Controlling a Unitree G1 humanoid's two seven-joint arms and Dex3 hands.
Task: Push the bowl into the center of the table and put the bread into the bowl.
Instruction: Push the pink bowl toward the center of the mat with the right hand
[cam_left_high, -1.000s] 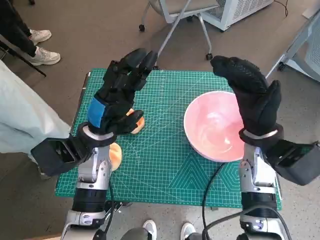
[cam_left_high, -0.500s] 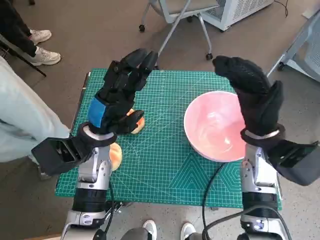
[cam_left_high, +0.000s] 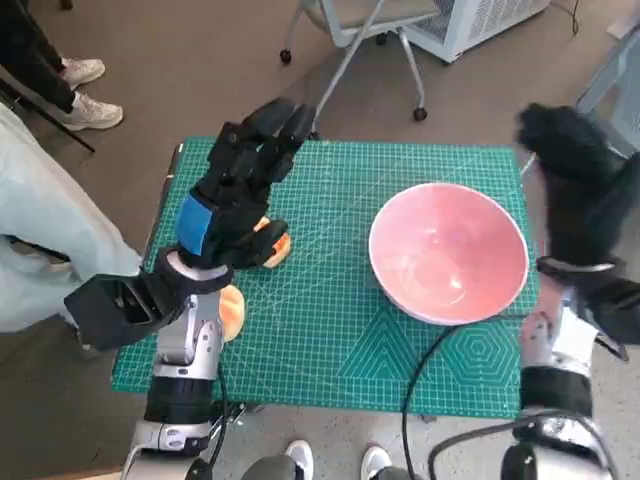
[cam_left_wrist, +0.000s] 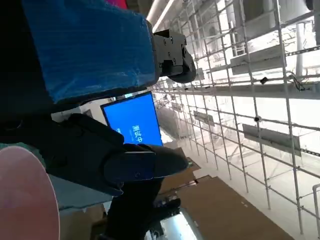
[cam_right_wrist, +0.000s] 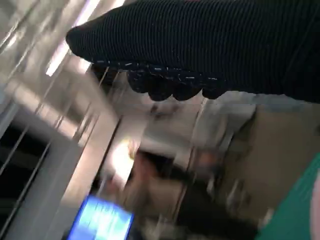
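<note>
Right hand (cam_left_high: 580, 200) swung from over the bowl (cam_left_high: 448, 252) out to its 3 o'clock, blurred, fingers apparently apart, empty; push imminent. Left hand (cam_left_high: 235, 185) spread, empty.

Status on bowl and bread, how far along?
Nothing looks done yet. The pink bowl sits right of the green mat's middle and is empty. The bread lies on the mat under the left robot hand, which holds nothing. The right robot hand is raised beside the bowl's outer edge, apparently not touching it. Pushing and loading both remain.
</note>
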